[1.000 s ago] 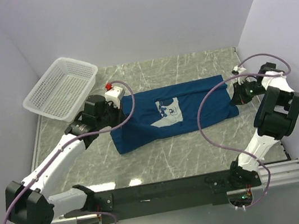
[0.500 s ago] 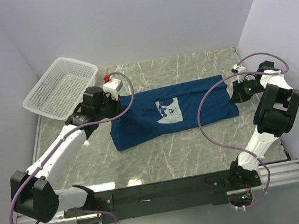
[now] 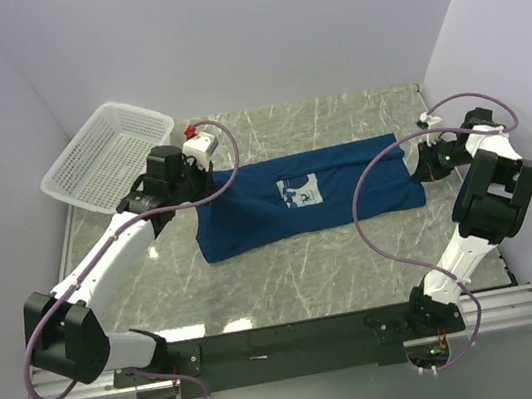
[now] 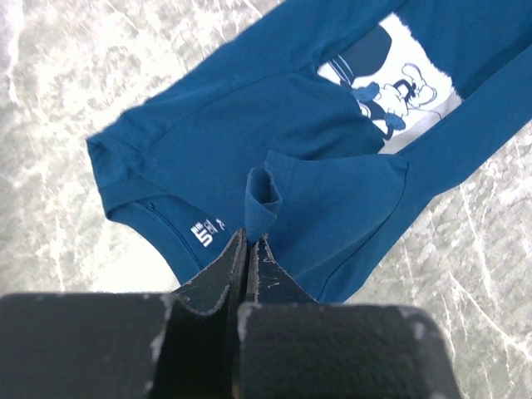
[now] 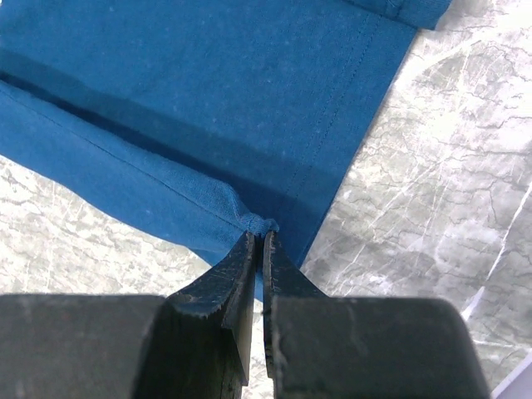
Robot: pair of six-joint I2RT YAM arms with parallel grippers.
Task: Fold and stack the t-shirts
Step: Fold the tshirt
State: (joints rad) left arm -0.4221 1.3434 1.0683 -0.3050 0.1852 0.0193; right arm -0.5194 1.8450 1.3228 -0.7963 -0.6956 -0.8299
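Top external view: the dark blue t-shirt lies across the middle of the marble-patterned table, drawn into a long band running left to right, with the pale chest print facing up near its centre. The left gripper sits at the left end of the band and the right gripper at the right end. A white mesh basket stands at the far left corner of the table, apart from the shirt. Left wrist view: the left gripper has its jaws pressed together on a raised fold of the t-shirt, and the pinched cloth stands up in a small peak just beyond the fingertips. The neck opening with a white size mark lies to the left of the jaws. The chest print shows at upper right, partly covered by a flap of blue fabric. Right wrist view: the right gripper has its jaws clamped on a small bunch of cloth at the hemmed edge of the t-shirt. Bare table shows to the right.
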